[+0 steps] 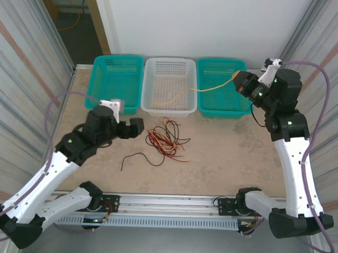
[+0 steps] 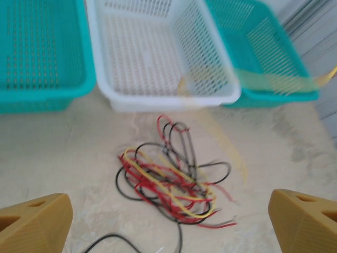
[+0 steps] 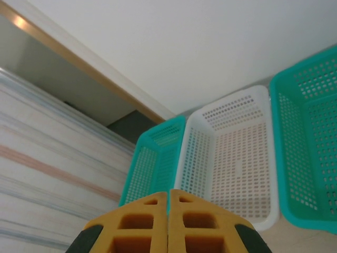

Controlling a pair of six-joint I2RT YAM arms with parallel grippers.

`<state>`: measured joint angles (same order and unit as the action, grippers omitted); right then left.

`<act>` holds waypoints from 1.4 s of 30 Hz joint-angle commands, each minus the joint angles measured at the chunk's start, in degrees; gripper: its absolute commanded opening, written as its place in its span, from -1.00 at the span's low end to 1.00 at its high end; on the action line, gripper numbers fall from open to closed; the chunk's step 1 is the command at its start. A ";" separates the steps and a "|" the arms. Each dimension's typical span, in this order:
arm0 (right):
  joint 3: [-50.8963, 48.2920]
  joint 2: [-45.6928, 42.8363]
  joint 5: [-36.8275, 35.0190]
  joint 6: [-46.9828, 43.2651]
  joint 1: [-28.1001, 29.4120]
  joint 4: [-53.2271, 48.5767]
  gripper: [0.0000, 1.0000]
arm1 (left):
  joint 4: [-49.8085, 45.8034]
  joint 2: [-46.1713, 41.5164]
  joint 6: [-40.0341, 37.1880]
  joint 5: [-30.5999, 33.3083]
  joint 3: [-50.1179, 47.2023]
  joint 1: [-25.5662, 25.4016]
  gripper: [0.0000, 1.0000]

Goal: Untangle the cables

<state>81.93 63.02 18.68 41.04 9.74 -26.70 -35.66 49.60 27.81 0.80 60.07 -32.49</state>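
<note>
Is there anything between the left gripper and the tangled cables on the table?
Nothing visible blocks the way. The open left gripper faces the tangled cables across bare table. One loose black cable lies flat on the table near the gripper and is no barrier.

pale yellow cable (image 2: 274, 80) motion-blurred, black cable (image 2: 108, 236) cut by bottom edge

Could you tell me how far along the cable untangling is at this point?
Done: one black cable lies apart on the table. In hand: the right gripper, fingers shut, appears to hold a yellow cable hanging in the air. Remaining: the tangle of red, black and yellow cables, with the left gripper open beside it.
</note>
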 commanded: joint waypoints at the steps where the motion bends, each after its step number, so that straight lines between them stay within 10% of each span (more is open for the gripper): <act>1: 2.62 1.34 -3.23 -2.79 4.02 0.24 -1.00 | -2.35 0.80 -3.01 -11.83 6.64 1.43 0.84; 5: 4.32 4.69 -2.11 -4.22 9.45 0.33 -1.00 | -2.19 5.02 -12.47 -23.27 13.68 1.20 0.63; 13: 14.37 14.67 10.04 -7.05 14.10 -4.78 -1.00 | -1.57 10.14 -30.80 -26.10 17.36 1.29 0.57; 26: 17.21 18.04 13.47 -7.38 16.54 -4.64 -1.00 | 3.75 13.77 -36.40 -23.02 15.49 1.38 -0.04; 33: 16.18 17.81 14.04 -6.51 16.54 -3.23 -1.00 | 7.87 11.88 -36.19 -24.40 11.86 1.46 -0.99; 38: 14.23 16.81 13.48 -5.88 16.56 -2.05 -1.00 | 9.53 11.58 -34.29 -25.45 10.13 1.49 -1.00; 42: 11.35 14.29 4.59 -5.97 16.01 -3.44 -0.01 | 10.24 11.33 -33.70 -20.24 9.89 2.56 -1.00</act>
<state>95.07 80.03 28.67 35.51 25.87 -30.09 -28.16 62.33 -7.07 -22.44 70.39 -30.96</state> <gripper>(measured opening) 0.441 0.063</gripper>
